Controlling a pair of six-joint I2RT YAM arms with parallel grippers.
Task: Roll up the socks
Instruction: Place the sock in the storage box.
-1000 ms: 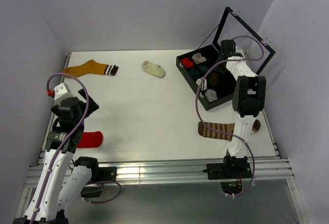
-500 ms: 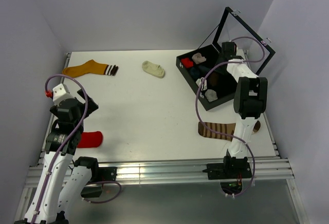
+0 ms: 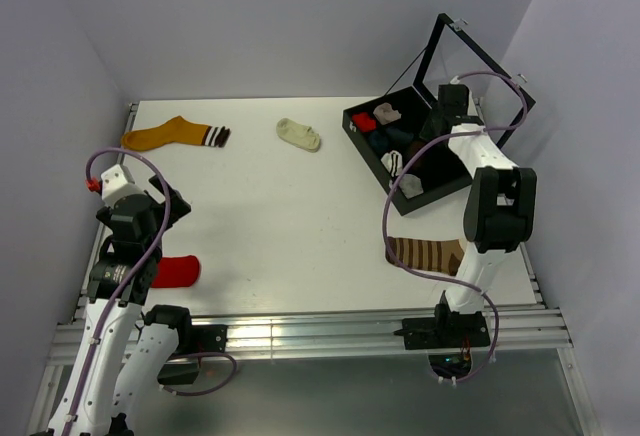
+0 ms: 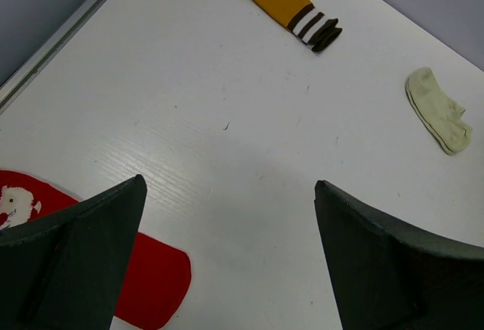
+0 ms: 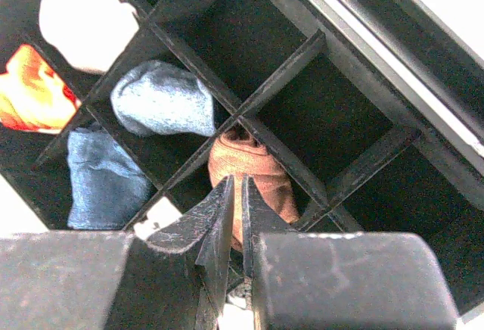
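No legible text, label, brand, number or sign in any of the three views, red sock (image 4: 153, 283) at lower left of the left wrist view bears a printed face motif only, without lettering

White left arm (image 3: 95, 341) and right arm (image 3: 478, 156) have black joints, looped lilac cables (image 3: 384, 218), matte black tool fingers (image 4: 378, 262).

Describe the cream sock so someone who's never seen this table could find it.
Start at the black box at the far right corner of the table, then look left along the far edge. The cream sock lies flat between that box and the mustard sock. It is the only short, pale sock there; the mustard one is long with a striped cuff.
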